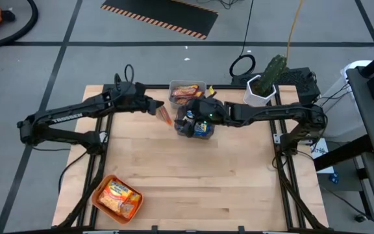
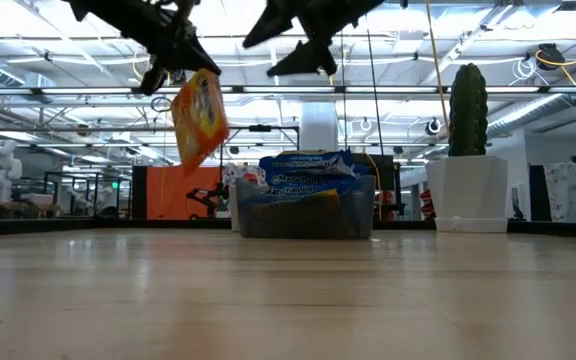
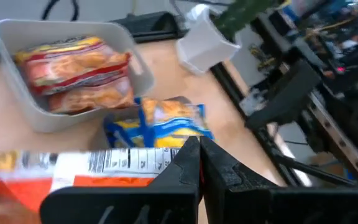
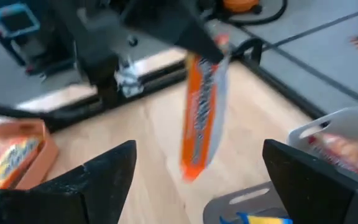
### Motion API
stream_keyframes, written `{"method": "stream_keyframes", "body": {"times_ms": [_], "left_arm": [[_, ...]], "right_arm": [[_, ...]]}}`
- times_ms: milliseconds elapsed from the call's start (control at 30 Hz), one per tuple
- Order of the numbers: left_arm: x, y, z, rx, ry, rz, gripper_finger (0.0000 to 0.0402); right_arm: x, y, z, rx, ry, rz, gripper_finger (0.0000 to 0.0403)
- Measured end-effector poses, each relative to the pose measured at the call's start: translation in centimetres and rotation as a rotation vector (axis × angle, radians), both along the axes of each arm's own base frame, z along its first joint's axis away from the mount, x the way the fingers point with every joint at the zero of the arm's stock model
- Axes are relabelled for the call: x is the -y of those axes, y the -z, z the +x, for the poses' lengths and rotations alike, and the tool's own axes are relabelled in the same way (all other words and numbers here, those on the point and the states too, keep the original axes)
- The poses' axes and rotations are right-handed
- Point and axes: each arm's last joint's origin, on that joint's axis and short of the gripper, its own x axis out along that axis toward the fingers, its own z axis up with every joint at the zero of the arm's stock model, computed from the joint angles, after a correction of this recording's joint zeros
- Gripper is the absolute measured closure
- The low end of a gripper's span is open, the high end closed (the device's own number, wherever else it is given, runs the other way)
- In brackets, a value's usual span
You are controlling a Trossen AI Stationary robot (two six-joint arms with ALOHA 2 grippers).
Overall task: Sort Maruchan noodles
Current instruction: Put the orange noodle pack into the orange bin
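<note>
Wooden table [image 1: 193, 182] is being used as the sorting surface, w/ a lab hall showing behind. An orange packet [image 1: 165, 115] is being held up in the air, hanging by its top edge, clamped in the left gripper [image 1: 156, 108], prob. so it can be carried over to a bin. Blue packets are being kept in the clear bin [image 1: 194, 123], reddish ones in the grey bin [image 1: 187, 92], orange ones in the tray [image 1: 116, 199] at the near corner. Right gripper [image 1: 197, 112] is being held wide open, empty, above the clear bin.
</note>
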Motion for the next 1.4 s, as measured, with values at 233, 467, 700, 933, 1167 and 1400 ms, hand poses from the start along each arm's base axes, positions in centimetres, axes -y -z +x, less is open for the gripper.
{"method": "stream_keyframes", "body": {"times_ms": [233, 467, 700, 933, 1167, 1400], "left_arm": [[-1.1, -0.1, 0.5, 0.054, -0.061, 0.001, 0.0402], [-1.5, -0.7, 0.9, 0.138, -0.154, 0.025, 0.0402], [-1.6, -1.6, 1.2, 0.234, -0.174, 0.040, 0.0402], [-1.3, -1.8, 1.4, 0.261, -0.167, 0.047, 0.0402], [-0.7, -2.0, 1.7, 0.284, -0.143, 0.055, 0.0401], [-0.4, -2.3, 1.9, 0.308, -0.114, 0.057, 0.0401]], "right_arm": [[2.6, 2.4, 0.1, -0.009, -0.035, 0.046, 0.0063], [3.3, 1.5, 0.3, 0.064, -0.138, -0.032, 0.0063], [3.8, 2.8, 1.0, 0.038, -0.126, -0.043, 0.0063], [4.8, 2.9, 1.4, 0.080, -0.068, -0.102, 0.0063], [5.5, 3.0, 1.2, 0.076, -0.069, -0.072, 0.0064], [5.4, 4.0, 1.8, 0.056, -0.030, -0.061, 0.0075]]}}
